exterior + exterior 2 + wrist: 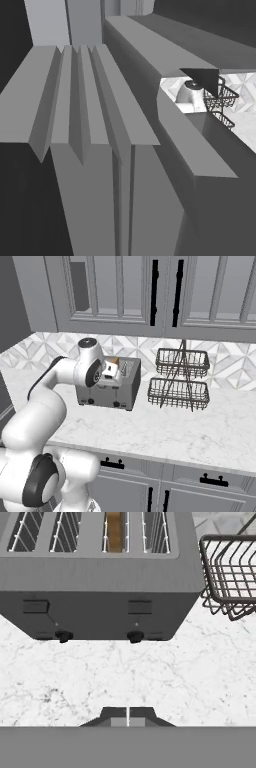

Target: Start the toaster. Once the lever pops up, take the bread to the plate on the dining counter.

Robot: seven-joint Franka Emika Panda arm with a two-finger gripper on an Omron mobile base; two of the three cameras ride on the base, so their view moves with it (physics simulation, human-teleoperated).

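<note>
Hovering over white marble counter [125,677], gripper [128,717] pinched closed, empty; grey toaster [107,387] holding bread [114,531], wire basket rack [179,381] beside, grey cabinets [150,291] above.

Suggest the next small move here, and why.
Probably bring the shut gripper forward onto the right lever of the toaster and press down: the bread sits in a slot above it, and the gripper hangs over the counter, short of the toaster's front.

Hand view – straight down over counter in front of toaster
</note>
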